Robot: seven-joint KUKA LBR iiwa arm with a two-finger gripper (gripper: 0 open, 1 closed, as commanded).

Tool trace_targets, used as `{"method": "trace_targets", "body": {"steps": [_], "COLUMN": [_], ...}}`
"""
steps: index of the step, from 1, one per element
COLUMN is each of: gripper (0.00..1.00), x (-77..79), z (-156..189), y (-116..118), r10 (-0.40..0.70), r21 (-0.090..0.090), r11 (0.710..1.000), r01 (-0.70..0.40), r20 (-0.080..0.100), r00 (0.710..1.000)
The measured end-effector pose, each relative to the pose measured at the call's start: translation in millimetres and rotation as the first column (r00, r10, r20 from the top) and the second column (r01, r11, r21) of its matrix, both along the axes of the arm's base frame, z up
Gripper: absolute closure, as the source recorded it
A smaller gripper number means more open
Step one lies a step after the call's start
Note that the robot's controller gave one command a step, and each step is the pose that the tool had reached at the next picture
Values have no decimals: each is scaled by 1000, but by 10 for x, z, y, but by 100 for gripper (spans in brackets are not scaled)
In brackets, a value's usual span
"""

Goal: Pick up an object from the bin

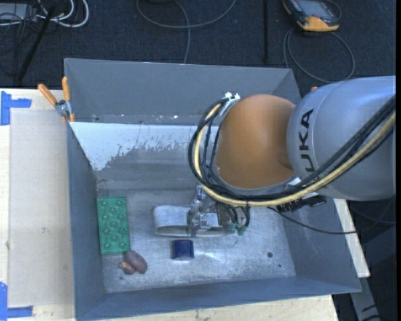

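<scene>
Camera view: gripper [199, 221] sits low in the grey metal bin [120, 112], at the right end of a pale grey flat rounded piece [168, 219]. A dark blue square block [183, 249] lies just beside. Likely the grasp step. Claw state: can't tell. Next: secure grip, lift straight.

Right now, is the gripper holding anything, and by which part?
Cannot tell: the gripper sits at the flat grey piece's end on the view's right.

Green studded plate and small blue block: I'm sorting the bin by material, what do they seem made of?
The green studded plate looks like matte moulded plastic: even colour, rows of raised studs, straight edges. The small blue block is probably plastic too, judging by its flat faces and square corners, but it is too small to be sure.
</scene>
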State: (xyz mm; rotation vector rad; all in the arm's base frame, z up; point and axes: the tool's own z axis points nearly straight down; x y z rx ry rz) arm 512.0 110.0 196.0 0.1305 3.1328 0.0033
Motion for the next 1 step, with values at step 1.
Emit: {"method": "trace_targets", "body": {"steps": [1], "gripper": [100], "x": [-51], "z": [882], "y": [-938], "r10": [373], "r21": [-4], "r11": [928], "r01": [-373], "r20": [-5], "r00": [928]}}
